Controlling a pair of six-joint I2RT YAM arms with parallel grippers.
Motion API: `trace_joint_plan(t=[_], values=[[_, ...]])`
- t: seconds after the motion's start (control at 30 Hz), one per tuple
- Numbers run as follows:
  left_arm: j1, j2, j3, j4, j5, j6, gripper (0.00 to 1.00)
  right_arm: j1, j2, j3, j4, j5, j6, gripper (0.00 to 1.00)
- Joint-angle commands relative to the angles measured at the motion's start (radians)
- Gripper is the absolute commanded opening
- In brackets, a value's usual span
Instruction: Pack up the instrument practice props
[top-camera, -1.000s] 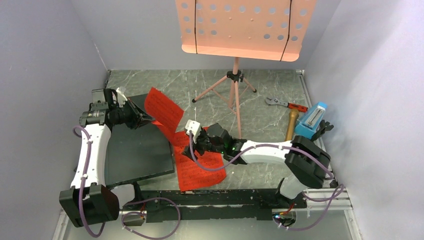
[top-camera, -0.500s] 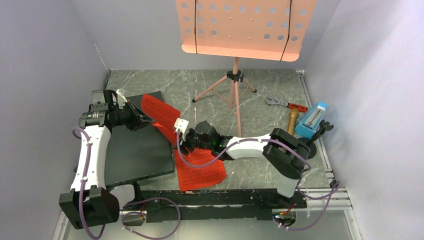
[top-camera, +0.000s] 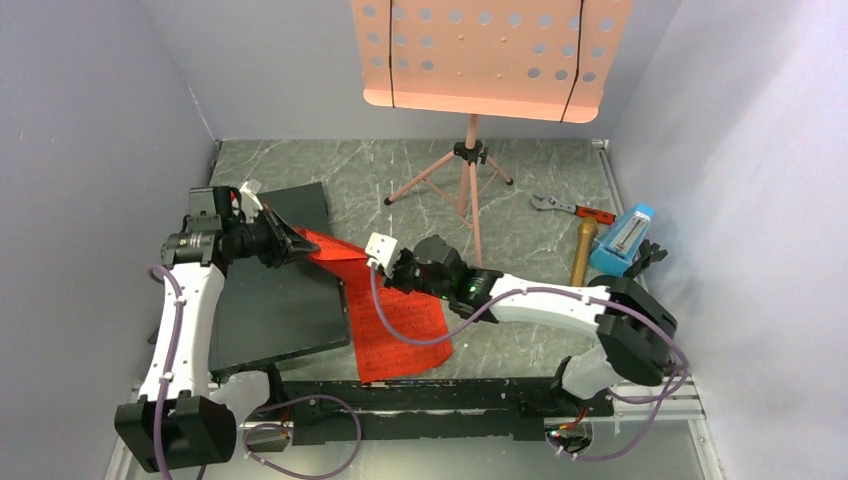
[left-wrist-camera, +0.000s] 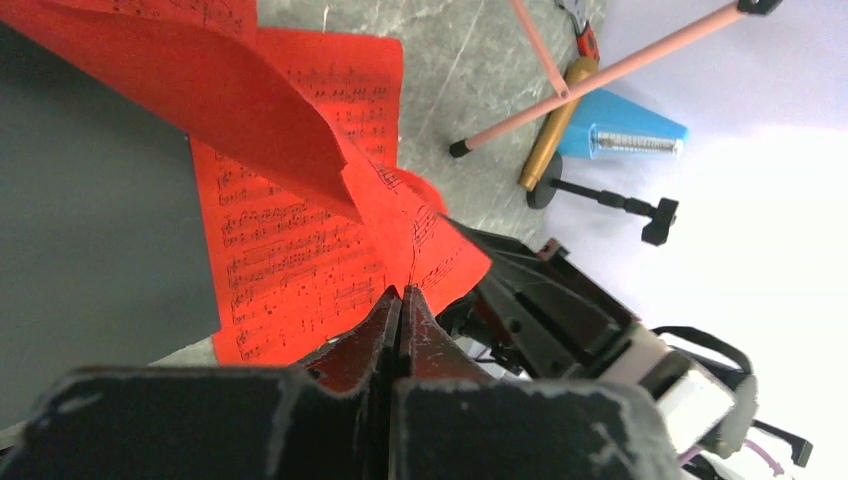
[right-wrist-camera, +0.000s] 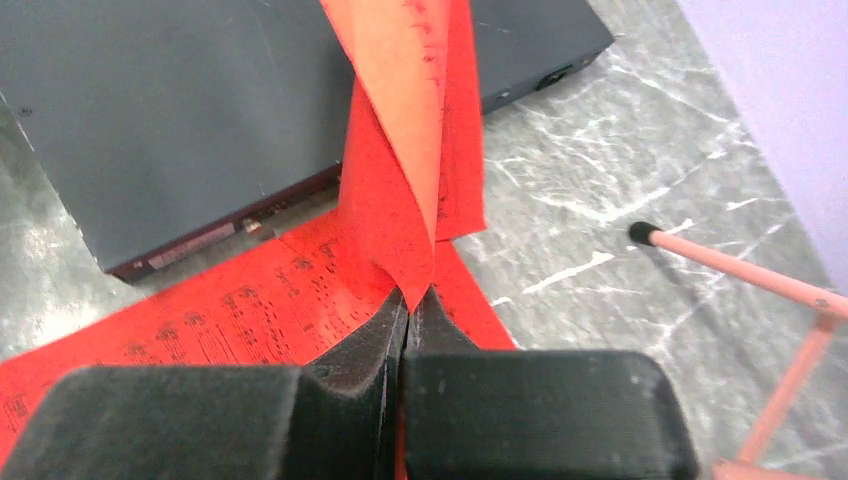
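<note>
A red sheet-music page (top-camera: 340, 250) hangs off the table between both grippers. My left gripper (top-camera: 300, 243) is shut on its left end, fingertips pinched together (left-wrist-camera: 402, 292) on the page (left-wrist-camera: 290, 120). My right gripper (top-camera: 388, 262) is shut on its other corner (right-wrist-camera: 410, 295), and the page (right-wrist-camera: 400, 170) curls up from the jaws. A second red page (top-camera: 400, 335) lies flat on the table under the right arm. The pink music stand (top-camera: 480, 60) stands at the back on its tripod (top-camera: 470, 185). The gold microphone (top-camera: 583, 250) and blue metronome (top-camera: 622, 240) lie at the right wall.
A large dark flat slab (top-camera: 275, 300) lies under the left arm, its corner (right-wrist-camera: 200, 100) just beyond the held page. A red-handled wrench (top-camera: 572, 208) lies behind the microphone. A pink tripod leg (right-wrist-camera: 740, 270) reaches toward the right gripper. Walls close in on three sides.
My right gripper has shut on the lifted page's free corner. The left gripper has shifted right and slightly back, and the page now stretches between the two.
</note>
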Motion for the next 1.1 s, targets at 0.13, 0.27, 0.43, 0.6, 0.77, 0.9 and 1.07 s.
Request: trace_joint_plan(t=[0.13, 0.27, 0.43, 0.6, 0.77, 0.9, 1.07], values=[[-0.041, -0.05, -0.122, 0.012, 0.118, 0.022, 0.03, 0.013, -0.176, -0.025, -0.272, 0.081, -0.114, 0.0], [-0.066, -0.071, -0.192, 0.013, 0.14, 0.015, 0.03, 0.028, -0.226, -0.052, -0.378, 0.118, -0.117, 0.0], [-0.097, -0.106, -0.266, 0.009, 0.148, -0.001, 0.03, 0.049, -0.27, -0.086, -0.475, 0.102, -0.084, 0.0], [-0.163, -0.125, -0.332, 0.064, 0.176, -0.064, 0.03, 0.078, -0.282, -0.076, -0.592, 0.106, -0.059, 0.0], [-0.223, -0.127, -0.36, 0.095, 0.156, -0.093, 0.03, 0.092, -0.309, -0.091, -0.615, 0.145, -0.04, 0.0], [-0.248, -0.107, -0.372, 0.133, 0.157, -0.118, 0.03, 0.093, -0.333, -0.061, -0.663, 0.162, -0.048, 0.0], [-0.268, -0.099, -0.35, 0.045, 0.118, -0.069, 0.06, 0.094, -0.343, -0.022, -0.77, -0.026, -0.006, 0.07]])
